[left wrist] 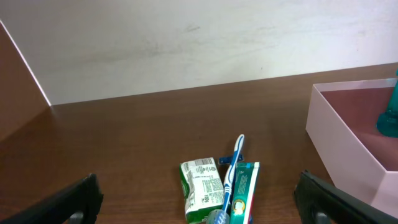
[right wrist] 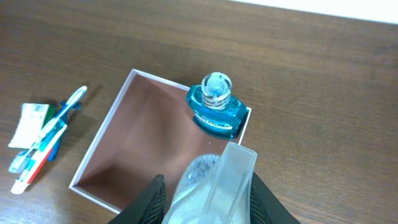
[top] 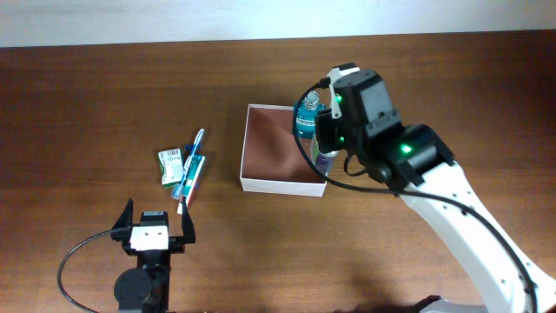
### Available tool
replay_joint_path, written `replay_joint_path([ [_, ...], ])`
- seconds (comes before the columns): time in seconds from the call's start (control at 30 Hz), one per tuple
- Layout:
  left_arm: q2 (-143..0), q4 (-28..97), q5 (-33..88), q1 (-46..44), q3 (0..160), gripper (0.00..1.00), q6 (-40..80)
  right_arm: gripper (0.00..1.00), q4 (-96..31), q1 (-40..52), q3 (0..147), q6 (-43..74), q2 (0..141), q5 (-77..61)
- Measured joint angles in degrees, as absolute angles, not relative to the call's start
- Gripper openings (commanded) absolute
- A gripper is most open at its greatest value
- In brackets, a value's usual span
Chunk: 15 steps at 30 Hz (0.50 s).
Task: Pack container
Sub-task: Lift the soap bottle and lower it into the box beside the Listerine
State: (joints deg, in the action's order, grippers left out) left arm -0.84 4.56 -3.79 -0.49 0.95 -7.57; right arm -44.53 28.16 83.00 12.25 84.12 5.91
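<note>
The container, a shallow white-walled box with a reddish-brown inside, sits mid-table. A blue bottle stands upright in its far right corner, also seen in the right wrist view as the blue bottle. My right gripper hovers over the container's right edge, shut on a bottle with a clear cap. My left gripper hovers at the front left, open and holding nothing. Just beyond it lie a green soap box, a blue toothbrush and a green toothpaste box.
The toiletries lie in a tight cluster left of the container, the toothbrush resting across them. The container's near wall shows at the right of the left wrist view. A pale wall runs behind the table's far edge.
</note>
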Motion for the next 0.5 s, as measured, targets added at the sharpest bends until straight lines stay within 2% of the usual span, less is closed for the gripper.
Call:
replay_joint_path([
  [0.5, -0.84, 4.56, -3.79, -0.49, 0.95, 0.99, -7.57, 0.32, -40.40, 28.16, 83.00, 15.07, 93.38, 5.37],
])
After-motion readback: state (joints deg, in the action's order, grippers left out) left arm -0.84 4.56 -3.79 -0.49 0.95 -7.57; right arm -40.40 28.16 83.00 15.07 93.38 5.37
